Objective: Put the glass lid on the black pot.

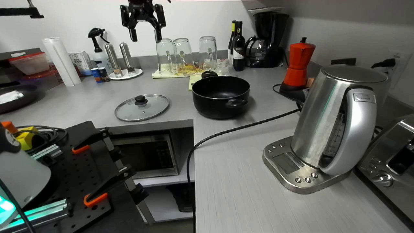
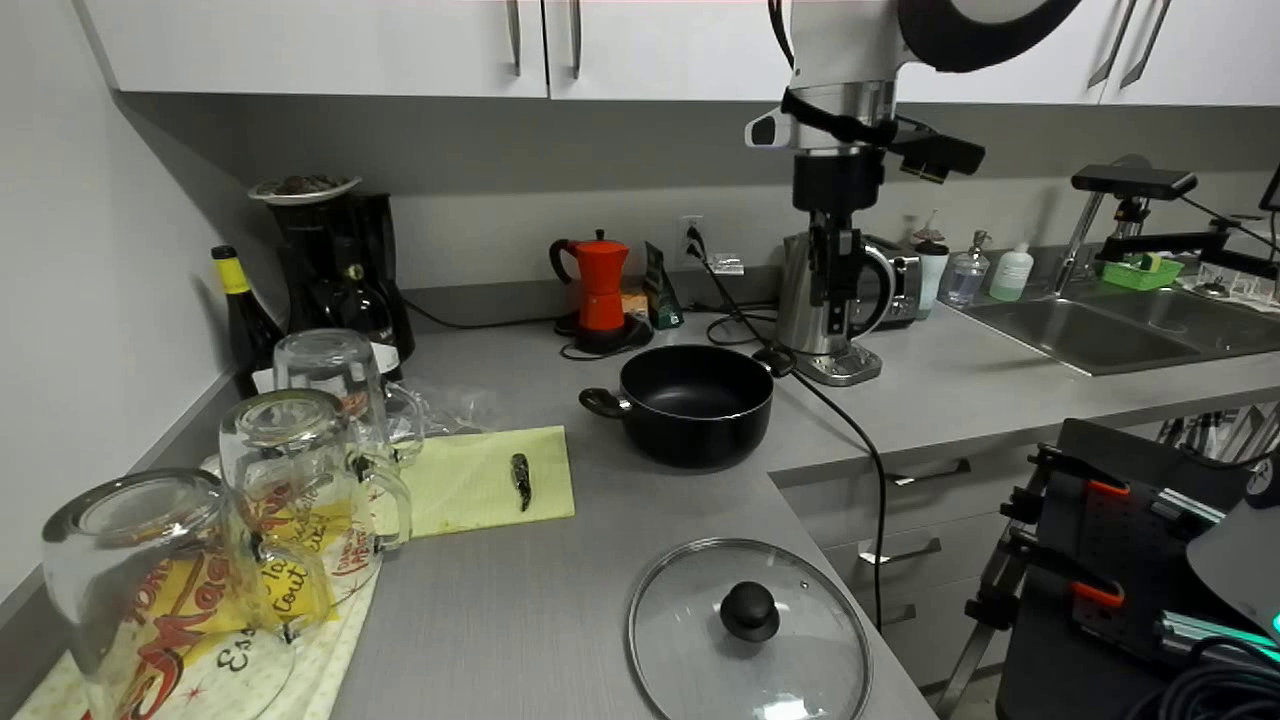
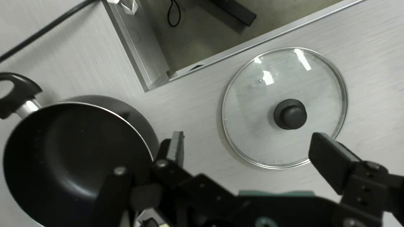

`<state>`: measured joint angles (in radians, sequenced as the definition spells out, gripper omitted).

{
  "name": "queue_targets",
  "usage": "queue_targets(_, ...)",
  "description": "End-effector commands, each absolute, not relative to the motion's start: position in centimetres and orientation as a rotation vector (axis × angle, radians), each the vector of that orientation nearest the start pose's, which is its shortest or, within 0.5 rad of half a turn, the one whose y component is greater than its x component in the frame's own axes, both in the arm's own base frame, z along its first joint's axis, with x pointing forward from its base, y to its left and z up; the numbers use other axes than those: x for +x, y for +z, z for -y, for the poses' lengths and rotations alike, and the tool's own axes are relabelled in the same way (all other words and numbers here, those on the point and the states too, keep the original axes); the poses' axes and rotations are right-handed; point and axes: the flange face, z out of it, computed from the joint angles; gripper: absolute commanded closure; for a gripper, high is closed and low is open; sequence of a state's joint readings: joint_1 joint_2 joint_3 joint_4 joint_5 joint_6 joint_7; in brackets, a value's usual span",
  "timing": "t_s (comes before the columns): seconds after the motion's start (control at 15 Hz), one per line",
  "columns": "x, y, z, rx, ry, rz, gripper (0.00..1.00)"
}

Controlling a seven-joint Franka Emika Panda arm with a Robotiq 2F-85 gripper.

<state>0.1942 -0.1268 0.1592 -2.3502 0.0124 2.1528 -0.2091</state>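
The glass lid lies flat on the counter, knob up, in both exterior views (image 1: 152,109) (image 2: 690,640) and in the wrist view (image 3: 262,104). The black pot stands open beside it on the counter in both exterior views (image 1: 212,105) (image 2: 690,430); the wrist view shows it at the left (image 3: 75,148), partly hidden by a finger. My gripper is open and empty, well above the counter, in both exterior views (image 1: 145,36) (image 2: 828,310). In the wrist view its fingers (image 3: 246,137) are spread wide, with the lid's knob between and beyond them.
Upturned glass mugs (image 2: 290,500) stand on cloths near the pot and lid. A black cable (image 1: 239,126) runs past the pot from near the steel kettle (image 1: 317,119). A red moka pot (image 1: 297,61) stands behind. The counter's front edge (image 1: 155,124) is close to the lid.
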Motion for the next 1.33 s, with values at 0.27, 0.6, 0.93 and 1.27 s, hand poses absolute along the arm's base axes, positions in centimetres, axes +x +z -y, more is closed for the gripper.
queue_targets(0.27,42.0,32.8,-24.1,-2.881,-0.021,1.094,0.0)
queue_targets(0.6,41.9,29.0,-26.9,-2.798,-0.022,1.198,0.0)
queue_targets(0.93,43.1,24.4,-27.7,-2.735,0.031,1.247,0.0)
queue_targets(1.27,44.7,20.4,-28.7,-2.683,0.077,1.279,0.0)
